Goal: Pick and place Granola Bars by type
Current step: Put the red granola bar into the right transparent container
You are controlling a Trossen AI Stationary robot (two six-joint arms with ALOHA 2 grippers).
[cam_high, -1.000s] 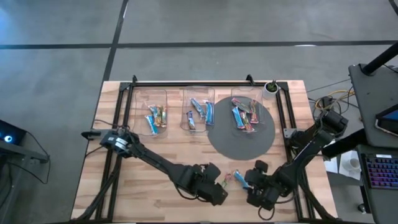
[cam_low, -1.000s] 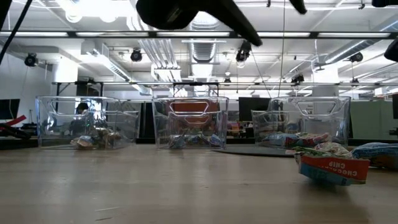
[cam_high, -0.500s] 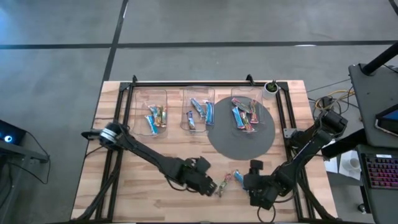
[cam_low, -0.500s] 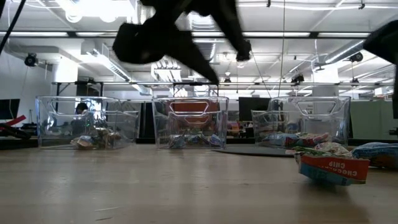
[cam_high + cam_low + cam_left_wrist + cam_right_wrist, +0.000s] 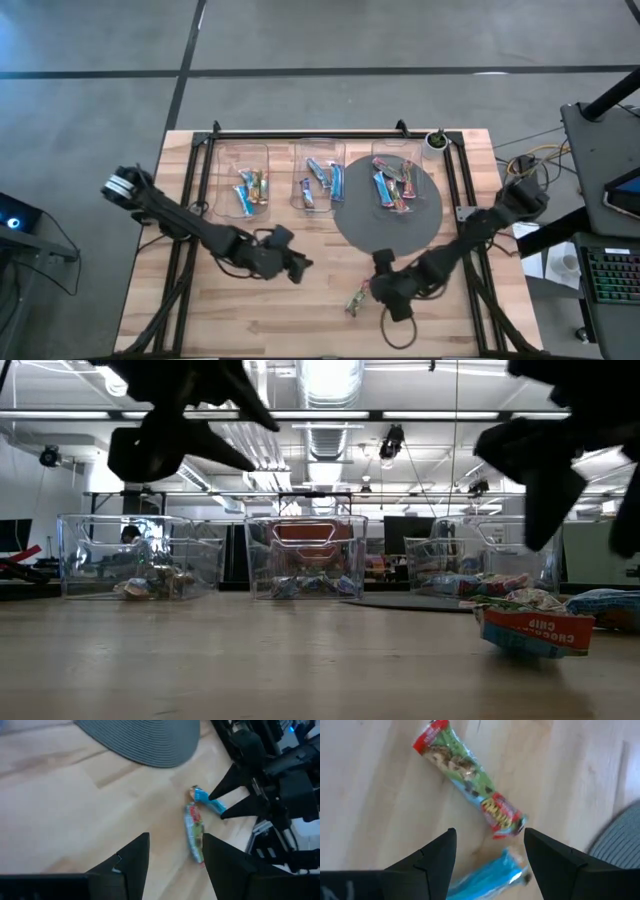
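Two Granola Bars lie flat on the wooden table near its front edge: a green one with red ends (image 5: 467,775) (image 5: 194,832) (image 5: 355,298) and a bright blue one (image 5: 487,875) (image 5: 207,800) just beside it. My right gripper (image 5: 380,290) (image 5: 489,834) hangs open above them, its fingers standing over the blue bar without touching it. My left gripper (image 5: 297,266) (image 5: 175,837) is open and empty, left of the bars and raised above the table. More bars lie in three clear bins (image 5: 320,180) at the far side.
The right bin (image 5: 400,180) stands on a round grey mat (image 5: 388,225) at the far right; the other two stand on bare wood. A black frame rail (image 5: 330,133) runs along the far edge. Bare wood lies between the bins and the loose bars.
My left gripper has drawn back from the loose bars, going toward the table's left and far side. My right gripper has moved toward the table's left, over the two bars, rolling its wrist as it went. Both stay open.
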